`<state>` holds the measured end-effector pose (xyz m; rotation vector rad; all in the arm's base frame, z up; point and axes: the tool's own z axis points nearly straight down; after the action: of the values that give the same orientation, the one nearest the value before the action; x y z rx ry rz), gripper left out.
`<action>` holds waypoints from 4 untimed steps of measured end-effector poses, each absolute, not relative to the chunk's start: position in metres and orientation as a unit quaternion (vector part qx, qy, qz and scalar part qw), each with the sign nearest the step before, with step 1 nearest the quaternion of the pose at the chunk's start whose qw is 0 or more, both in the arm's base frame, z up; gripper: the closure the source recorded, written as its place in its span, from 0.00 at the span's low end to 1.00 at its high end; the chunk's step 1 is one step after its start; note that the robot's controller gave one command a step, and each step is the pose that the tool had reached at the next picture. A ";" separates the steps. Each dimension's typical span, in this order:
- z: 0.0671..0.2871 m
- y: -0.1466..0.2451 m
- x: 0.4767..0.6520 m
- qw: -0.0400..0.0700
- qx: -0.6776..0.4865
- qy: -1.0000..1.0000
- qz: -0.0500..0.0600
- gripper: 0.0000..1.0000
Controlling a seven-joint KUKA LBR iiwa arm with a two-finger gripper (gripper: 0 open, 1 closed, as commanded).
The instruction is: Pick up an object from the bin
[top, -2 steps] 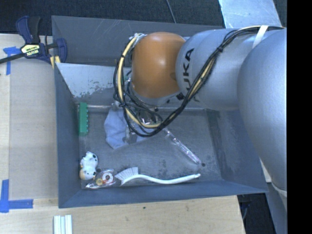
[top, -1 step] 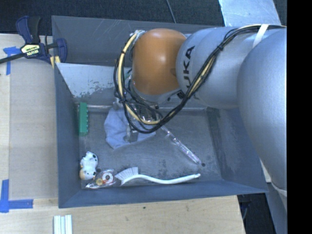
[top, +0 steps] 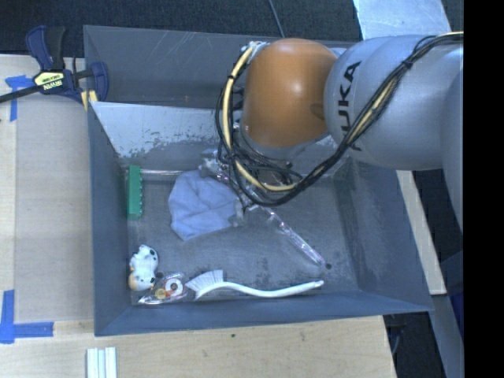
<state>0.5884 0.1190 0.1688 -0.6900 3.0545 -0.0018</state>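
Right edge of blue cloth (top: pixel 197 205) hidden by arm (top: pixel 398 105)

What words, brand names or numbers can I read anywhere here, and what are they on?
"UKA": dark letters on the robot's grey arm; anything before them is hidden.
Nothing readable on the green block, blue cloth, white brush or small white toy in the bin.

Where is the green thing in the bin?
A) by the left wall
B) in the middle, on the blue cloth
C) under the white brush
A: the green ridged block lies along the left wall of the bin, apart from the crumpled blue cloth in the middle and the white brush by the near wall.
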 end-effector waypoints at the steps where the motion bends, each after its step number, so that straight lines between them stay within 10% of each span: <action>1: 0.139 0.131 0.601 0.009 -0.093 0.996 0.002 0.00; 3: 0.070 0.145 0.597 0.011 -0.121 0.993 0.002 0.00; 4: 0.072 0.130 0.617 0.010 -0.107 0.994 0.000 0.00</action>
<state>0.6167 0.1299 0.0716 -0.3351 3.1027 0.0011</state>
